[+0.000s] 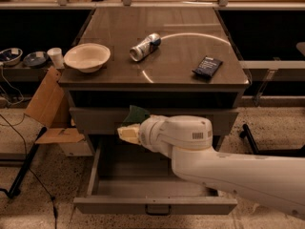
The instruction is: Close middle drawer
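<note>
— What takes up the most room?
— The white arm (228,171), reaching in from the lower right across the cabinet front. After it comes the dark tabletop (181,56), and below that the lowest drawer (155,205), pulled far out with its inside showing.
— And the middle drawer?
— The middle drawer (95,120) shows its front panel just under the tabletop's front edge, above the open one. Whether it is fully in, I cannot tell.
— Anything on the tabletop?
— A pale bowl (87,57) at the front left corner, a can (145,46) lying on its side near the middle, and a dark packet (207,67) by the right edge, toward the front. A cardboard box (47,104) leans beyond the left edge.
— The claw?
— The claw (127,132) is at the middle drawer's front, below the tabletop's front edge and left of its middle. How far open it is, or whether it holds anything, I cannot tell.
</note>
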Controlling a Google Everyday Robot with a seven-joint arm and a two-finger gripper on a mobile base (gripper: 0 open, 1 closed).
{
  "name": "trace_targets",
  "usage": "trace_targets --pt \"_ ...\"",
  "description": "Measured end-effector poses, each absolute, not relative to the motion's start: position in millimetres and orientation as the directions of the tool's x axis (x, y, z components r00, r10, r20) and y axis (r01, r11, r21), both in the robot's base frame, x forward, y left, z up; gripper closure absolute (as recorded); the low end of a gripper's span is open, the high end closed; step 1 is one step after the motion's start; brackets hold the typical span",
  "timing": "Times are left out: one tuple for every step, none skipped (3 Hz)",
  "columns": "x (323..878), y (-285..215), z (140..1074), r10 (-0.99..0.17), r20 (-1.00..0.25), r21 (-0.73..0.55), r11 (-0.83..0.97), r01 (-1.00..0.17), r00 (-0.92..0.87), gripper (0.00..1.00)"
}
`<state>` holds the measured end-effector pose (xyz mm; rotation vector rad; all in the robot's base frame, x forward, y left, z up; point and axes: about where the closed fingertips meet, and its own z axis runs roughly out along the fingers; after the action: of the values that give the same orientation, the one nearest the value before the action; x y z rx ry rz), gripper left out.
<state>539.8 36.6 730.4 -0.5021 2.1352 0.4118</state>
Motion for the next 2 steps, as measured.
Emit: trace_targets --pt "543 36 681 -0.244 -0.813 0.058 0.870 -0.490 -0.529 1.00" --pt "518 92 630 -0.337 -0.808 0.005 0.816 -0.578 -0.483 1.00"
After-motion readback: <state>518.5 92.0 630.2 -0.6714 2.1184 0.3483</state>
